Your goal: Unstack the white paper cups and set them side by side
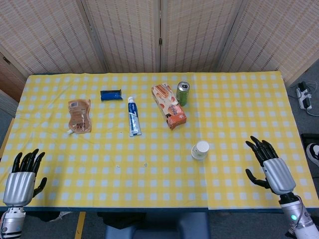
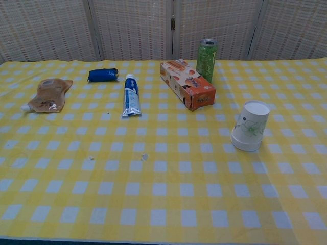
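Note:
A stack of white paper cups (image 1: 200, 150) stands upside down on the yellow checked tablecloth, right of centre; in the chest view the stack (image 2: 250, 125) shows a green leaf print. My left hand (image 1: 24, 177) hovers at the near left corner with fingers spread and nothing in it. My right hand (image 1: 270, 165) is near the front right edge, fingers apart, empty, about a hand's length right of the cups. Neither hand shows in the chest view.
Farther back lie a brown pouch (image 1: 79, 116), a blue packet (image 1: 111, 94), a toothpaste tube (image 1: 133, 117), an orange box (image 1: 169, 105) and a green can (image 1: 182, 93). A folding screen closes the back. The table's front edge (image 1: 149, 208) runs just below the hands.

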{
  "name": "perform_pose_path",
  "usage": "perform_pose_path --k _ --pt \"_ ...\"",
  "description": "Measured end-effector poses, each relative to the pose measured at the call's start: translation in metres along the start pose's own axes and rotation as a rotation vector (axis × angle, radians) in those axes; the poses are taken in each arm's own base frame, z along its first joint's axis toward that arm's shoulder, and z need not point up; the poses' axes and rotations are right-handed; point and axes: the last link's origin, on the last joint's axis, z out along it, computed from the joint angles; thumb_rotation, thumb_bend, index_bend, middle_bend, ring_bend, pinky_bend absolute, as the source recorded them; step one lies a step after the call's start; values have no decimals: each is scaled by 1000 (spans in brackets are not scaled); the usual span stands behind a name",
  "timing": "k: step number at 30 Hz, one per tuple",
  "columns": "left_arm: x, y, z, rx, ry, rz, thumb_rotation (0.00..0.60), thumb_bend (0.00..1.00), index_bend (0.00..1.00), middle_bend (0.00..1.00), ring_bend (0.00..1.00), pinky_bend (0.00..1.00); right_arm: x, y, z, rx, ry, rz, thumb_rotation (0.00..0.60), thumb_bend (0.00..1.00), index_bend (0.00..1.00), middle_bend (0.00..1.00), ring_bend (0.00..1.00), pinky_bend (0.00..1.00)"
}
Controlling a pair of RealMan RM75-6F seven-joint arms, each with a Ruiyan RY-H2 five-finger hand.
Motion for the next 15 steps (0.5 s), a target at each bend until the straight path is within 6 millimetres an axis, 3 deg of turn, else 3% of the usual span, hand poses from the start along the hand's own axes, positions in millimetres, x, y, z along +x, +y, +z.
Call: perform_pose_path --k 15 --pt "1 1 -2 1 2 -6 600 382 138 106 131 0 2 -1 6 18 -5 -16 600 429 38 20 84 0"
